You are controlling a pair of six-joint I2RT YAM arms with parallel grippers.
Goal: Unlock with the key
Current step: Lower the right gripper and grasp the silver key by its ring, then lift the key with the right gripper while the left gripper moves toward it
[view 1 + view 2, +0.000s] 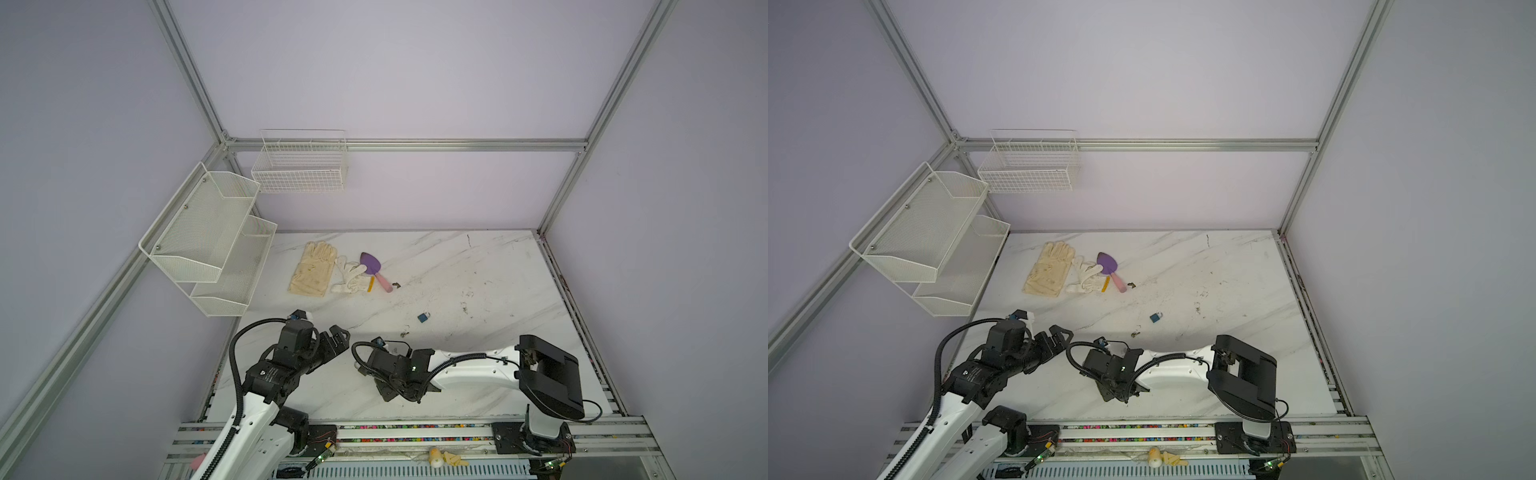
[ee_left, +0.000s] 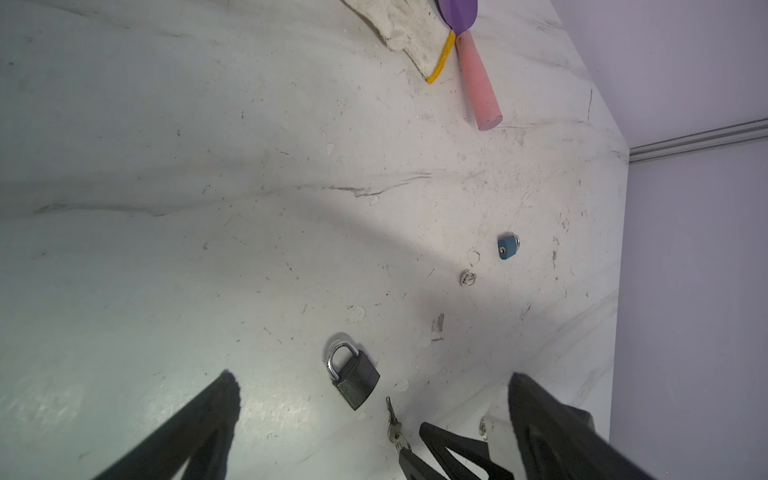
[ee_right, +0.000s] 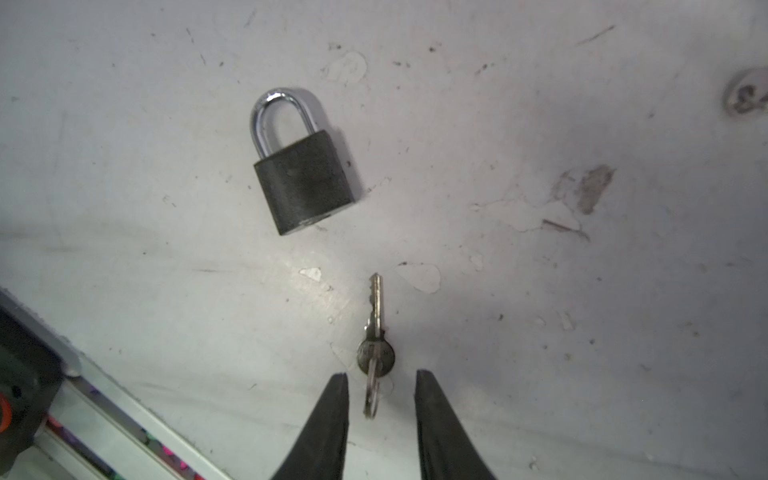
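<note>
A black padlock (image 3: 305, 183) with a shut silver shackle lies flat on the marble table (image 3: 540, 291). The silver key (image 3: 375, 328) lies just beside the lock's base, its ring (image 3: 371, 395) trailing back between the fingers of my right gripper (image 3: 380, 376). Those fingers stand narrowly apart on either side of the ring and do not touch it. In the left wrist view the padlock (image 2: 355, 380) and key (image 2: 392, 419) lie below my left gripper (image 2: 372, 375), which hangs wide open with nothing in it. In both top views my right wrist hides the lock and key.
A small blue padlock (image 1: 423, 318) and a loose ring (image 1: 404, 333) lie further back on the table. Gloves (image 1: 312, 269) and a purple trowel with a pink handle (image 1: 376, 270) lie at the back left. Mesh shelves (image 1: 208, 249) and a wire basket (image 1: 299, 166) hang on the walls.
</note>
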